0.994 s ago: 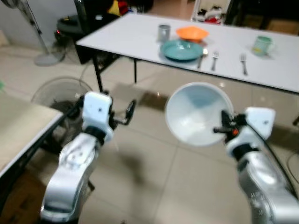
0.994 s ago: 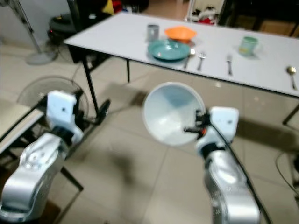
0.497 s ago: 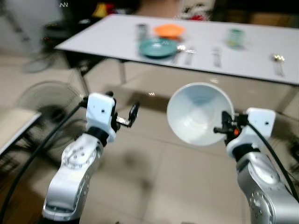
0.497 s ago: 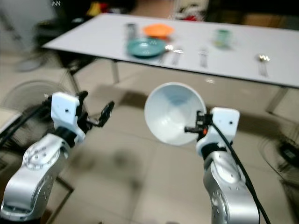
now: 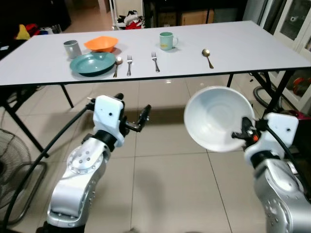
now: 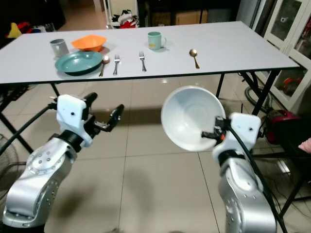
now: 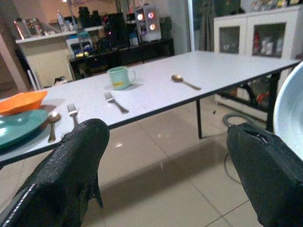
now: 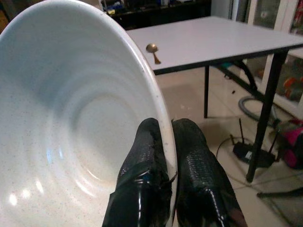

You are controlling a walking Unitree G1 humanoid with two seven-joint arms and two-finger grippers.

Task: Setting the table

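White bowl held up on edge, short of the set table.

The right gripper (image 8: 163, 156) pinches the white bowl (image 5: 217, 116) by its rim, fingers closed, bowl tilted over the floor near the white table (image 5: 252, 46). The left gripper (image 5: 132, 114) reaches forward at the same height, fingers spread and empty. On the table's far left sit a teal plate (image 5: 92, 63), orange bowl (image 5: 101, 43) and metal cup (image 5: 72, 48).

You are looking at a beige tiled floor (image 5: 165, 184), with a floor fan (image 5: 6, 155) standing on it at the far left and a red object (image 6: 279, 119) lying low on the right. A white glass-door cabinet (image 6: 286, 24) is standing at the far right. A grey hose (image 8: 248, 106) and a small black box with antennas (image 8: 244, 150) are lying on the tiles.
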